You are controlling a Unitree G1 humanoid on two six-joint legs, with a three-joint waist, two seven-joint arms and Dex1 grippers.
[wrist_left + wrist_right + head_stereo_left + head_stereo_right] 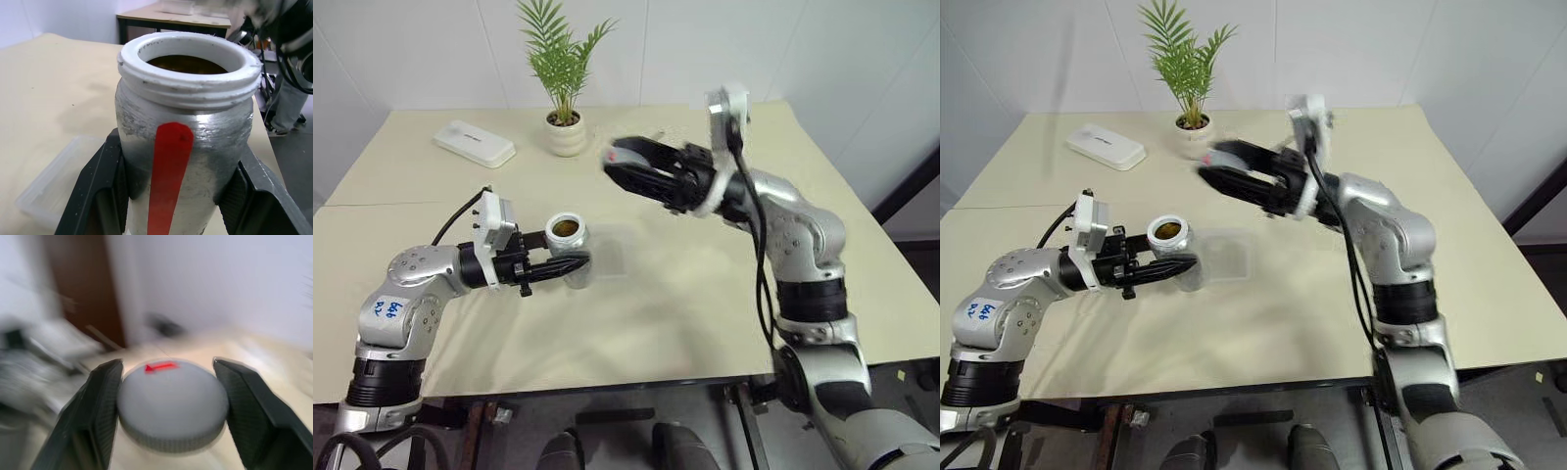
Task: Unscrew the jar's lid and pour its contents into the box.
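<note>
- Two pincers hover above the surface.
- The left pincer grips the upright, uncapped jar, contents visible inside.
- The box lies just beside it.
- Farther off, the right pincer clamps the lid aloft.

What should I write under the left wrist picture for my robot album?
The left claw grips the open jar with brownish contents inside, beside the clear box.

I count one jar, one lid, one clear box, one potted plant, one white case and my two grippers.
</note>
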